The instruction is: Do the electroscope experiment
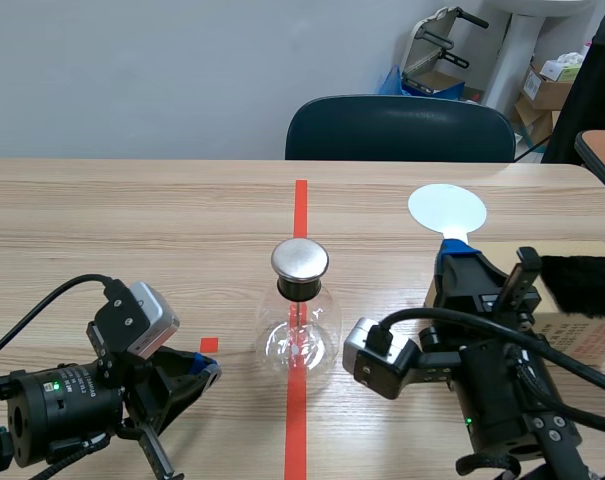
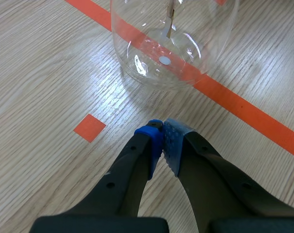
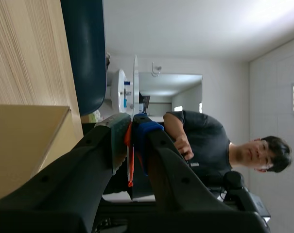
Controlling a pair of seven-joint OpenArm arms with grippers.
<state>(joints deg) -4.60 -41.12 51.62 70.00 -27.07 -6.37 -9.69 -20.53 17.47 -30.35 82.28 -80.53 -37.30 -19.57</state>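
Right gripper (image 1: 454,258): clamped on the handle of a flat white round disc (image 1: 447,208), raised. Left gripper (image 2: 162,127): pressed closed, empty, near clear glass metal-capped flask (image 1: 298,335).

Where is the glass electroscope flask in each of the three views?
Scene view: the electroscope flask stands at the middle, on the orange-red tape line, between the arms.
Left wrist view: the electroscope flask, its lower part only, stands ahead of the shut left tool.
Right wrist view: not in it; the right tool grips a white disc.
Shared landmark: the tape line under it.
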